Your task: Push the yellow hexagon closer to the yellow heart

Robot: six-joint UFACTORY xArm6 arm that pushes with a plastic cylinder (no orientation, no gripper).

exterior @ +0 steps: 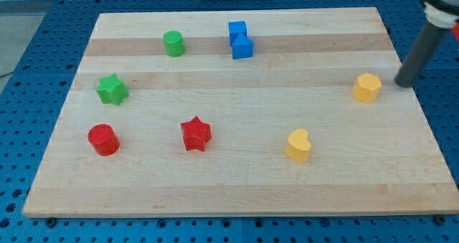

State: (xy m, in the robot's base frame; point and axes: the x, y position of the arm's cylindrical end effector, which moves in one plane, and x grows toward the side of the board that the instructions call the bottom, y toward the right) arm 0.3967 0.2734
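The yellow hexagon [366, 87] sits near the board's right edge. The yellow heart [298, 145] lies below and to the left of it, with a wide gap between them. My tip [404, 82] stands just right of the hexagon, a short gap away, not touching it. The dark rod slants up toward the view's top right corner.
Two blue blocks [240, 39] sit touching near the top centre. A green cylinder [173, 43] is at the top left, a green star [112, 89] at the left, a red cylinder [103, 139] at the lower left, and a red star [195, 134] lies lower centre. The wooden board [229, 193] rests on a blue perforated table.
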